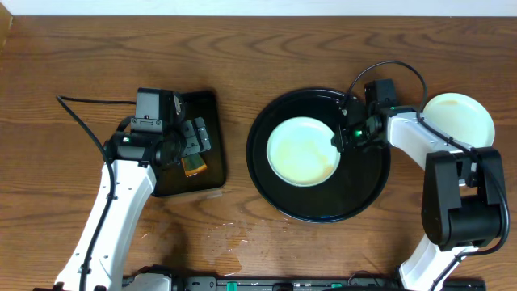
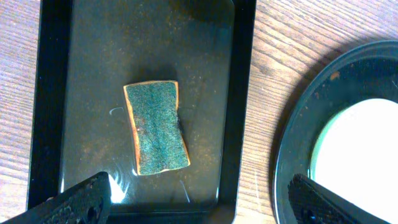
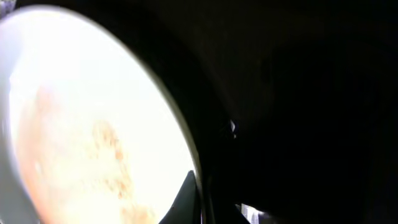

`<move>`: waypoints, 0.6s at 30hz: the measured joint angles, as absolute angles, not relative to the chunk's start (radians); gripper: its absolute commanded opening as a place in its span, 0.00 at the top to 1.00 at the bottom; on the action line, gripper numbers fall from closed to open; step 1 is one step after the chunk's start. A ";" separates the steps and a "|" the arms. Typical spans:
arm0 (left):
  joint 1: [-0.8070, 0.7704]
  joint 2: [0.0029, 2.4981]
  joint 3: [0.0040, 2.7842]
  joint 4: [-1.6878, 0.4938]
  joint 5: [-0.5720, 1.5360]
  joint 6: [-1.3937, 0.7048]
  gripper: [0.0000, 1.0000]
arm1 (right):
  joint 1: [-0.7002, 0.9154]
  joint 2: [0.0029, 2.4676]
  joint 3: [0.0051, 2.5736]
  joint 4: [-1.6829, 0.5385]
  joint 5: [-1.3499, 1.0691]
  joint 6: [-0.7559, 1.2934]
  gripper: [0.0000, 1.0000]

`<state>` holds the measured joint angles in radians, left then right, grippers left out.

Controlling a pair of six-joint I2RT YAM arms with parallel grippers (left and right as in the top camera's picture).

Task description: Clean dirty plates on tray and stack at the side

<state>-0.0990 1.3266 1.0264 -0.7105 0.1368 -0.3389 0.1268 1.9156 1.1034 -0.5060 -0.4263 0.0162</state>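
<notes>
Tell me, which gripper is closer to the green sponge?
Left. The left gripper hovers open just over the sponge in the rectangular tray. The right gripper is far away, at the edge of the plate on the round tray.

One plate [image 1: 303, 151] is lying in the tray [image 1: 363, 190], right of centre; a second plate [image 1: 464, 113] is sitting at far right.
</notes>
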 measured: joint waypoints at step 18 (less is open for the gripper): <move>-0.099 1.327 1.026 -0.710 0.137 -0.339 0.09 | 0.233 1.593 1.105 -0.609 -0.121 0.045 0.99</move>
